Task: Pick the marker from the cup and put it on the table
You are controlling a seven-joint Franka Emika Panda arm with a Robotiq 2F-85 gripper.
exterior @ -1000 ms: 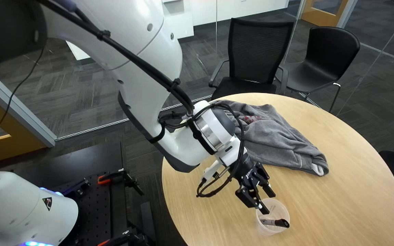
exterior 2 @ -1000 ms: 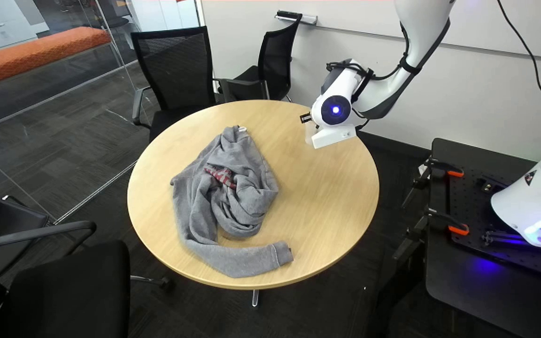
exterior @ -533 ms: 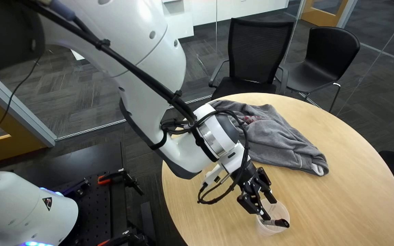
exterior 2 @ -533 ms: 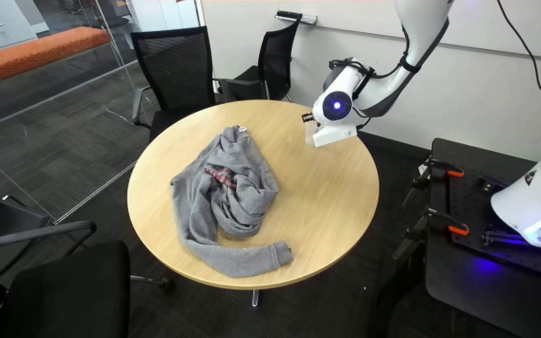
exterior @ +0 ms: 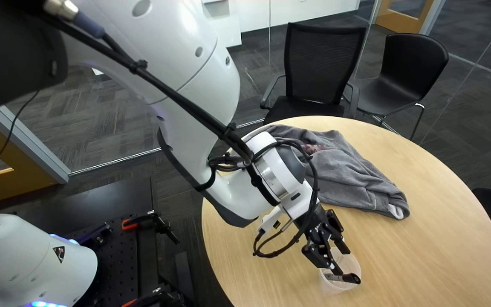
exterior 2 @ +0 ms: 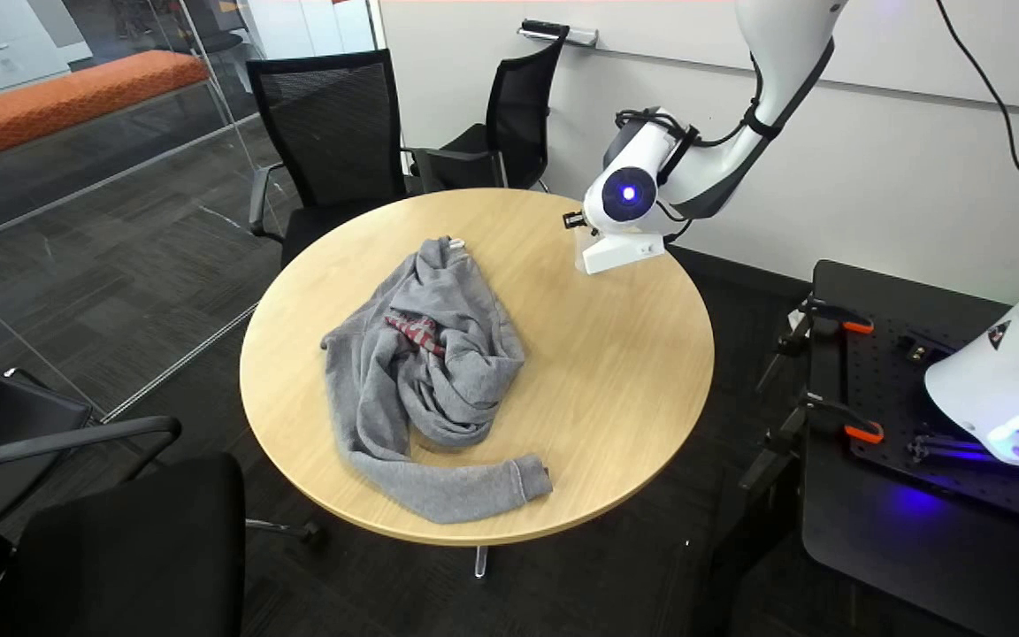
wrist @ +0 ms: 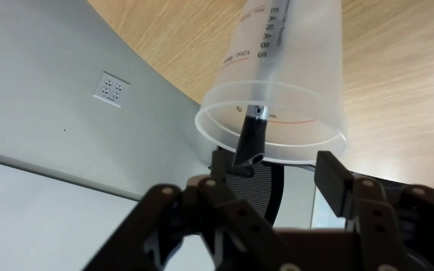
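Observation:
The clear cup (exterior: 334, 288) stands upright on the round tan table (exterior: 437, 213). The marker (exterior: 350, 278) leans in the cup, its black end sticking out past the rim. In the wrist view, the marker's black end (wrist: 252, 141) lies between the finger tips, nearer the left finger, and its silver body shows through the cup (wrist: 311, 67). My gripper (exterior: 342, 261) is open and tilted at the cup's rim; it also shows in the wrist view (wrist: 271, 165). In an exterior view, the cup (exterior 2: 579, 252) is mostly covered by the wrist, and the marker is hidden.
A crumpled grey cloth (exterior: 352, 179) lies on the table, and it also shows in an exterior view (exterior 2: 439, 372). Black chairs (exterior 2: 333, 133) stand around the table. The robot's base stands on a black side table (exterior 2: 881, 531) with clamps.
My gripper has moved down and across toward the marker's black end, so its fingers are now closer to it. The fingers stay open. The cup, marker and cloth have not moved.

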